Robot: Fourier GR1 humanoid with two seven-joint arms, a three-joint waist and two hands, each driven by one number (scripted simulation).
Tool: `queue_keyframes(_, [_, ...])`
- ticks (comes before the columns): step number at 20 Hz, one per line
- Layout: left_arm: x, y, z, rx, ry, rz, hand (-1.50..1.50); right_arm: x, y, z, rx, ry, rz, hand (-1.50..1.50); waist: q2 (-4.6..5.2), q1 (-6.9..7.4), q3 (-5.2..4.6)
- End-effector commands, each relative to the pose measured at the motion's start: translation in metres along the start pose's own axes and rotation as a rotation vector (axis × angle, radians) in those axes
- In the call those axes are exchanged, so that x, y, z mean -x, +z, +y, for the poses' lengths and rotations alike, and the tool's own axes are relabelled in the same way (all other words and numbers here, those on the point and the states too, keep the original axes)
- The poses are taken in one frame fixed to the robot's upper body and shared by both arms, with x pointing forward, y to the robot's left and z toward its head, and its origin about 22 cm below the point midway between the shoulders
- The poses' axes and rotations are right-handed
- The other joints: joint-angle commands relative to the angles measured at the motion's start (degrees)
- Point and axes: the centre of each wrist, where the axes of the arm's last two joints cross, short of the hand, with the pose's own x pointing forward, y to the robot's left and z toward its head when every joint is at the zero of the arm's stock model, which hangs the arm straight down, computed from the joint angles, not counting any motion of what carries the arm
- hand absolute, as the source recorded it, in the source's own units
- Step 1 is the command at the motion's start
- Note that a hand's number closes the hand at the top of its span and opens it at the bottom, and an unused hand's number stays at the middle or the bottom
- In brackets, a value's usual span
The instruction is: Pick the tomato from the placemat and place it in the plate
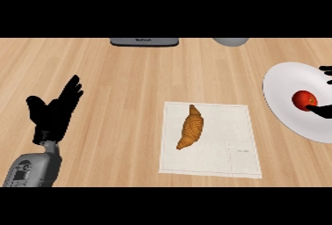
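The red tomato [302,99] lies on the white plate [284,81] at the right edge of the view. Only the fingers and thumb of my right hand [322,110] show, coming in from the right. The thumb reaches the tomato's lower right side, while the fingers [326,70] stand apart above it, so the hand is open around the tomato, not closed on it. My left hand [55,112] rests open at the far left, fingers up, well away from everything. The pale placemat [224,154] lies in the middle.
A brown croissant [192,126] lies on the placemat's left half. A dark grey appliance [144,41] and a grey rounded object [231,41] sit at the counter's far edge. Bare wooden counter lies between the left hand and the placemat.
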Motion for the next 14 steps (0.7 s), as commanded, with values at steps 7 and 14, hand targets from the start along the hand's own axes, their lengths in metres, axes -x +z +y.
queue_keyframes(7, [0.001, -0.009, -0.001, -0.035, 0.012, 0.003, 0.0, -0.016, -0.014, -0.016, 0.135, -0.387, -0.372, -1.5, -0.39, -1.67, -0.09])
queue_keyframes(14, [0.013, 0.014, -0.002, -0.022, 0.019, 0.014, 0.0, -0.002, -0.005, -0.058, -0.008, -0.642, -0.151, -1.5, -0.8, -1.44, -0.15])
